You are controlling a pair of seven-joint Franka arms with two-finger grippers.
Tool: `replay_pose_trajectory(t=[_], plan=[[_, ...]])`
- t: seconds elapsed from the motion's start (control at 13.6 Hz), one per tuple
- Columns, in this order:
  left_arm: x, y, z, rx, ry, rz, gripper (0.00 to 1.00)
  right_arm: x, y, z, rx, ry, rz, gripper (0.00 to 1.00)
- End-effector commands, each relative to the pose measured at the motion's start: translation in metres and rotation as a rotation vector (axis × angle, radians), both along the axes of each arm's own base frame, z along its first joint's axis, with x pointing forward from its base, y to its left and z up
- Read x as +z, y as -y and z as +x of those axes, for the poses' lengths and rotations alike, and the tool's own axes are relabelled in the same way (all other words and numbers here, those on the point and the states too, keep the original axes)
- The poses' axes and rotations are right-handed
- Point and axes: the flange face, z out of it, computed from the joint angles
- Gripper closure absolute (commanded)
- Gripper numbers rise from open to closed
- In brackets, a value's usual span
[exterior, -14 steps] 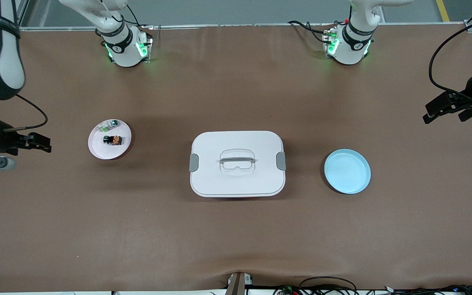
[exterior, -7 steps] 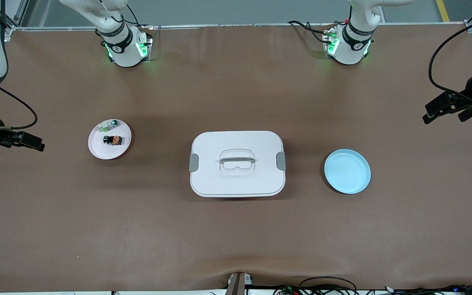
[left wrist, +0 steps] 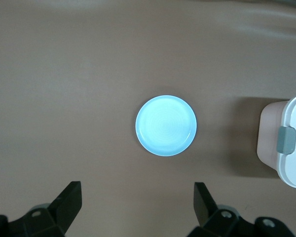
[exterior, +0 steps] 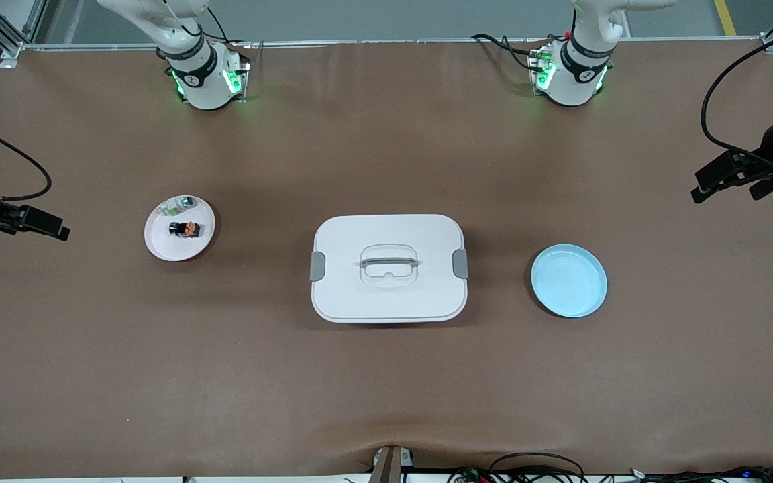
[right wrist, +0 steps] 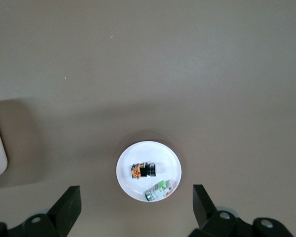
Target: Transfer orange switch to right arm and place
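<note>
Orange switch: on the pink plate, beside a whitish-green part.
White box: mid-table, lid on.
Blue plate: toward the left arm's end.
Right gripper, left gripper: up at the table ends.

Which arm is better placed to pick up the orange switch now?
Right. The orange switch lies on the white plate at the right arm's end, and the open right end effector is beside it; the left end effector waits near the blue plate.
</note>
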Motion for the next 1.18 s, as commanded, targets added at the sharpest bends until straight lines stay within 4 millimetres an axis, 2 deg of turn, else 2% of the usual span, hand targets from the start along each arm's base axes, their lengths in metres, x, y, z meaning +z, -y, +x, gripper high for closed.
replay_pose_trajectory(t=[0.0,0.15,0.37,0.51,0.66,0.88,1.1], plan=[[0.004,-0.003,0.003,-0.011,-0.006,0.026,0.0,0.031,0.002,-0.02,-0.017,0.017,0.013,0.0],[0.006,-0.003,0.003,-0.012,-0.003,0.026,0.0,0.05,-0.001,-0.031,-0.025,0.038,0.01,0.0],[0.005,-0.004,0.003,-0.014,-0.005,0.026,0.0,0.058,-0.003,-0.035,-0.027,0.046,0.023,0.0],[0.005,-0.002,0.003,-0.017,-0.005,0.026,0.0,0.058,-0.009,-0.032,-0.014,0.056,0.022,0.0],[0.005,-0.002,0.003,-0.017,-0.003,0.026,0.0,0.056,-0.027,-0.029,0.015,0.056,0.02,0.0],[0.005,0.002,0.003,-0.021,-0.003,0.026,0.0,0.056,-0.029,-0.029,0.02,0.055,0.022,0.0],[0.005,0.0,0.003,-0.017,-0.003,0.027,0.0,0.054,-0.022,-0.029,0.008,0.052,0.022,0.0]])
